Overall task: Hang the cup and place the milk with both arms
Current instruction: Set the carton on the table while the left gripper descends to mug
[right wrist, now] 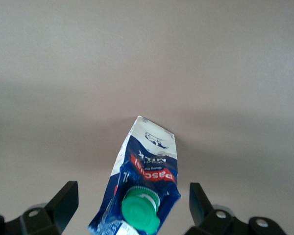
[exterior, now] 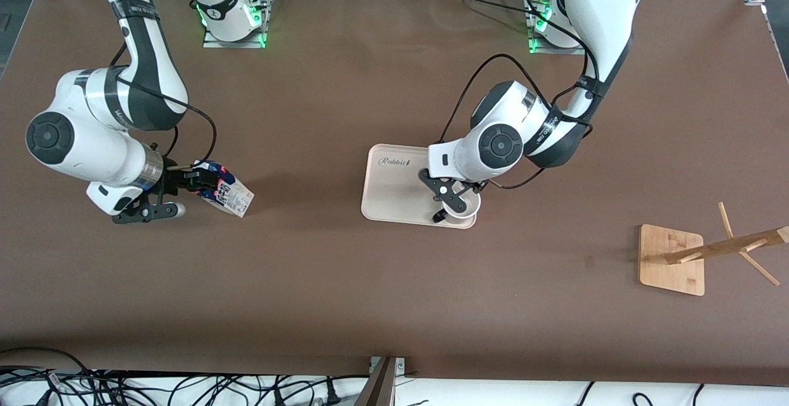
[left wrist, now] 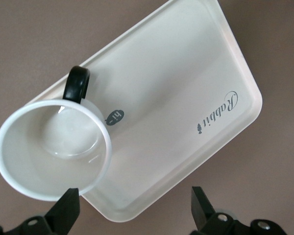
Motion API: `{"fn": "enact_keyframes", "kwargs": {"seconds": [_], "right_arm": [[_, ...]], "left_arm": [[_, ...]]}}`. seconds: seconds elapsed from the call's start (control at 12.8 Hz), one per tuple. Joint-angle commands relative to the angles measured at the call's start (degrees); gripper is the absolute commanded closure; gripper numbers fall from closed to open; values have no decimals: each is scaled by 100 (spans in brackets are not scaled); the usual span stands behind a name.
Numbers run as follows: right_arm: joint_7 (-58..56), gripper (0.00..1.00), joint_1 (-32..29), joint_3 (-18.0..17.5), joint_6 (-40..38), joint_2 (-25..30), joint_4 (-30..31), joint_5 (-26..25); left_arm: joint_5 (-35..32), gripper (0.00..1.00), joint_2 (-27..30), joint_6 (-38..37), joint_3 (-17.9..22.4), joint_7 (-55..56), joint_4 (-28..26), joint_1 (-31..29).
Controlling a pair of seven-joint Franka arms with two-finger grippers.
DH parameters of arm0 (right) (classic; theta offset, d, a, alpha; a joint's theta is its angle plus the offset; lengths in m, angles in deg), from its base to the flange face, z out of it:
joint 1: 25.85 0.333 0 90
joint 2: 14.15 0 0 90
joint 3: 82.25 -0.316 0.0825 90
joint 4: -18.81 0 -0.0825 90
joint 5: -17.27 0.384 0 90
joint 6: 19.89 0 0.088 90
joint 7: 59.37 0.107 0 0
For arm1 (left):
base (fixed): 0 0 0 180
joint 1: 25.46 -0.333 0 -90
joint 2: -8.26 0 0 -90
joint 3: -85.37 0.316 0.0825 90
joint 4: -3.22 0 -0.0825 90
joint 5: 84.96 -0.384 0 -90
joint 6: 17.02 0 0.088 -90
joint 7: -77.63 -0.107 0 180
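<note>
Hovering over a cream tray (exterior: 394, 190), the left hand (exterior: 453, 204) hangs with fingers apart beside the cup (exterior: 463, 207). The right hand (exterior: 198, 183), fingers spread, flanks the tilted milk (exterior: 227, 191) on the table (exterior: 394, 289).

Bright even overhead light, soft shadows under arms, wrist views slightly hazy

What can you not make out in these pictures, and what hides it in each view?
1. Rack: the front view's edge cuts off its upper pegs.
2. Cup: the left wrist view looks down into it, so its side barely shows; the left hand covers part in the front view.
3. Milk: the right wrist view's edge cuts its top end; the right hand covers it in front.
</note>
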Motion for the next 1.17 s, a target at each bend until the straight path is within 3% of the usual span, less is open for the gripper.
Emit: {"fn": "enact_keyframes", "kwargs": {"seconds": [0.0, 0.16, 0.55, 1.09], "right_arm": [[67, 0, 20, 6, -799, 174, -606, -34], [50, 0, 20, 50, -1388, 357, -1064, -105], [32, 0, 2, 138, -2226, 1412, -962, -315], [41, 0, 11, 147, -2244, 1458, -1145, -799]], "left_arm": [[-342, 0, -126, 38, -8, -243, 148, 32], [-668, 0, -197, 151, -60, -261, 148, 32], [-748, 0, -346, 582, -69, -419, 121, 32], [-748, 0, -548, 706, -60, -419, 77, 32]]}}
